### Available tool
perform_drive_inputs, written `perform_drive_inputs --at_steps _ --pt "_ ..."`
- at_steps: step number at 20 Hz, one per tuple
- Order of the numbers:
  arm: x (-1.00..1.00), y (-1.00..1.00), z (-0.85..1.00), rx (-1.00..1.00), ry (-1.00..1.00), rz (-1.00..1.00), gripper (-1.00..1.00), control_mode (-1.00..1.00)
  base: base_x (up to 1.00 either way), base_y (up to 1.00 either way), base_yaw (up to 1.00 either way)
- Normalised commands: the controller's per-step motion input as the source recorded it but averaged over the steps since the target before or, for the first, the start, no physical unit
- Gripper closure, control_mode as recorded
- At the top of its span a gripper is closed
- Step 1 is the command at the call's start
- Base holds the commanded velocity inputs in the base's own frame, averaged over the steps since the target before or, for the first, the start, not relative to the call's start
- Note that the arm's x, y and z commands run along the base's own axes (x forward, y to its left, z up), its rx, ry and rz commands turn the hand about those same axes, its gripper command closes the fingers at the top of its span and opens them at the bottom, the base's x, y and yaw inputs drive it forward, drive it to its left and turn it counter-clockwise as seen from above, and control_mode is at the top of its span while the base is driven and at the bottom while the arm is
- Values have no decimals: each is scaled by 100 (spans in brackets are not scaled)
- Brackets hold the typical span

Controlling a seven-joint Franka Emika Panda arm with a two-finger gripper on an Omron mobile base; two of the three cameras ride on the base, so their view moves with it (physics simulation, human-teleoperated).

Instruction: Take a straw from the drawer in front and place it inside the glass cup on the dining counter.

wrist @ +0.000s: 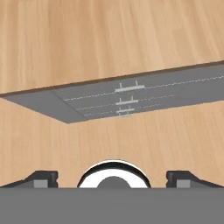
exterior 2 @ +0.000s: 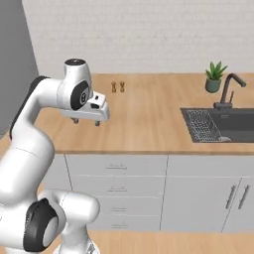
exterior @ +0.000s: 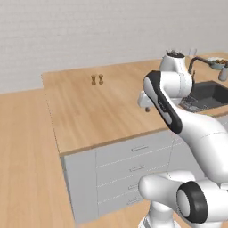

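My gripper (exterior 2: 86,121) hangs open and empty over the floor in front of the light-wood dining counter (exterior 2: 149,119), short of its front edge. In the left base view the gripper (exterior: 146,108) sits left of the sink. Looking down from the hand, both fingertips (wrist: 42,178) stand wide apart over the floor, short of the counter edge. Below that edge the top drawer (wrist: 129,88) and the ones under it are shut, so the straw is hidden. The same drawer fronts (exterior 2: 116,167) also show from the right base. A small pale, clear shape (exterior: 192,52) at the far back by the faucet may be the glass cup.
Two small shakers (exterior 2: 118,87) stand at the back of the counter. A dark sink (exterior 2: 223,124) with a black faucet (exterior 2: 229,89) lies to the right, with a potted plant (exterior 2: 215,77) behind it. A fruit bowl (exterior: 217,63) sits beyond the sink.
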Motion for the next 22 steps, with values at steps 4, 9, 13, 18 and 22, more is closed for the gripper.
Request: perform_drive_inputs --at_steps 4,9,13,18,22 --pt "0 0 0 0 0 0 -100 100 -34 77 -50" --pt "0 0 0 0 0 0 -100 100 -4 91 -53" --pt "0 0 0 0 0 0 -100 100 -4 82 -57" --pt "0 0 0 0 0 0 -100 100 3 76 -59" --pt "0 0 0 0 0 0 -100 100 10 54 -49"
